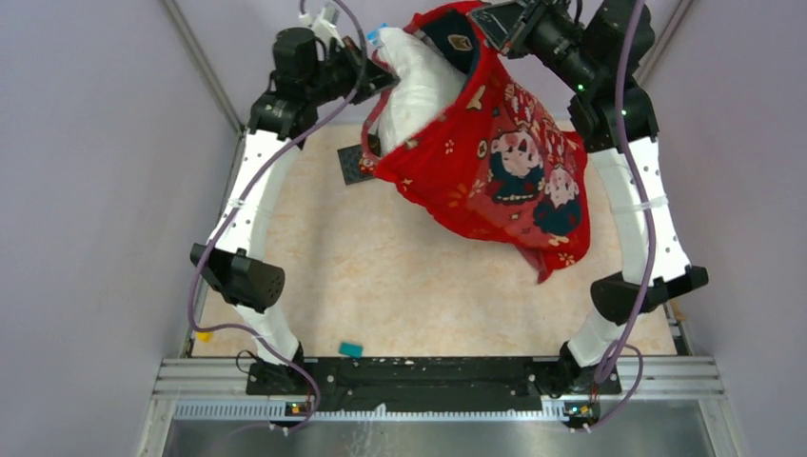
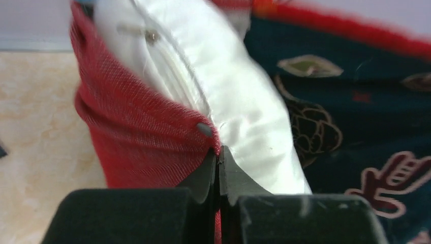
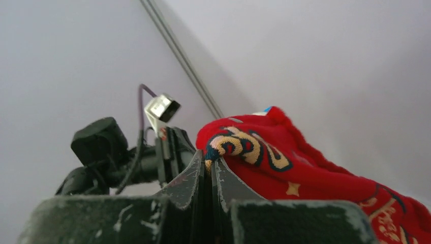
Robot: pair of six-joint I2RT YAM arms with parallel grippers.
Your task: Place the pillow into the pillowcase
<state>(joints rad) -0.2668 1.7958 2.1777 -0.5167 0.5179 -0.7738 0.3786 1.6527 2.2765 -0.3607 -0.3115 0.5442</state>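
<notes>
While I am holding the cloth up with both my claws, one table [image 1: 381, 276] is lying under it all, tan and stone-looking. One pillowcase [image 1: 495, 162] is hanging in the air over the far half of the table. It is bright red and is sagging down toward my right side. Two cartoon children [image 1: 521, 157] in dark blue are showing on its front, side by side. Gold marks [image 1: 475, 96] are looking like writing, but I am not managing to read them.

One pillow [image 1: 419, 90], white and plump, is sitting partly inside the pillowcase. Its top is sticking out of the open mouth on my left side, and the rest is hiding in the red cloth.

I am using two arms, my left arm [image 1: 257, 190] and my right arm [image 1: 647, 200]. My left claw [image 2: 218, 155] is squeezing together on the red edge of the pillowcase mouth, right beside the white pillow. My right claw [image 3: 209, 163] is squeezing together on the other top edge of the pillowcase, where a gold and blue swirl is printed.

One flat black thing [image 1: 353, 165] is lying on the table under the left end of the pillowcase. One small teal block [image 1: 351, 349] is lying near my bases. One tiny yellow bit [image 1: 203, 335] is sitting at the table's left edge. One small grey stud [image 2: 204, 128] is sitting on the red hem just above my left claw. One small blue bit [image 1: 383, 34] is poking up at the pillow's top, too small for me to read.
</notes>
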